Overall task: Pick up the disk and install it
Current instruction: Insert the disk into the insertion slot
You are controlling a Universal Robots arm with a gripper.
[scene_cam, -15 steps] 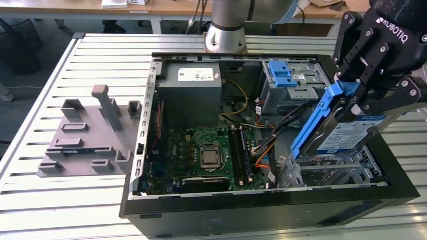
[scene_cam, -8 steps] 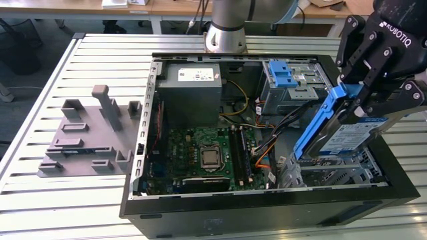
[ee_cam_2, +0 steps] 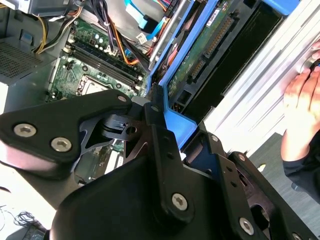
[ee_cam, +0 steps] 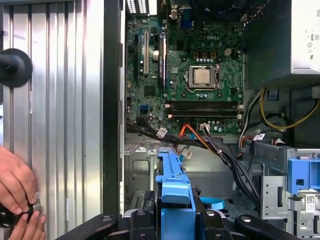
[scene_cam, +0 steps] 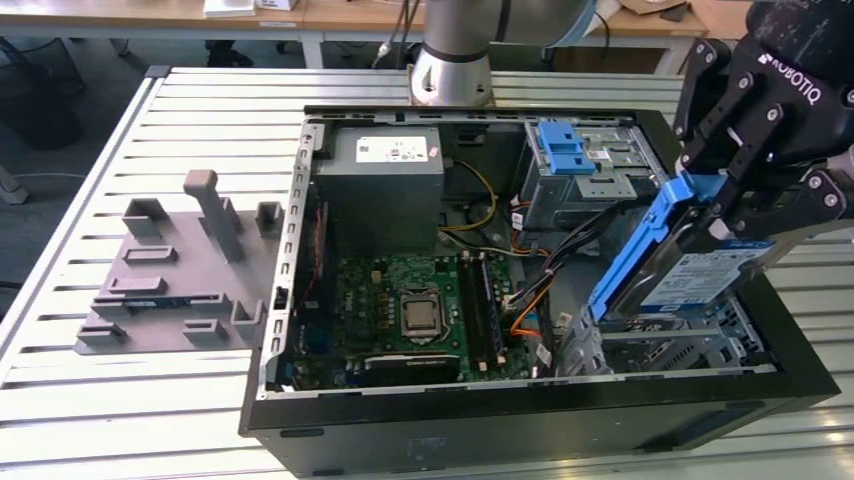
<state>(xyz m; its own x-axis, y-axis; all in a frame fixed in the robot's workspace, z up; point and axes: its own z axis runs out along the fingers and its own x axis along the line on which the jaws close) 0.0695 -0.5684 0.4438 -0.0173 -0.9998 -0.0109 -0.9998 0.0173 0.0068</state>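
My gripper (scene_cam: 738, 215) is shut on the disk (scene_cam: 694, 275), a silver drive with a white-and-blue label in a blue plastic bracket. It holds the disk tilted on edge above the metal drive bay (scene_cam: 681, 345) at the open computer case's (scene_cam: 534, 405) corner on the exterior view's right. The second wrist view shows the disk's green circuit-board underside (ee_cam_2: 200, 55), with one black finger (ee_cam_2: 156, 117) pressed against the blue bracket (ee_cam_2: 175, 125). In the first wrist view the bracket (ee_cam: 172, 185) juts out from between the fingers over the bay.
The case also holds a motherboard (scene_cam: 414, 310), a grey power-supply box (scene_cam: 387, 170), a blue latch on a metal cage (scene_cam: 567, 150) and loose cables (scene_cam: 534, 290). A grey fixture (scene_cam: 174, 270) sits on the slatted table. A person's hand (ee_cam: 15, 187) rests beside the case.
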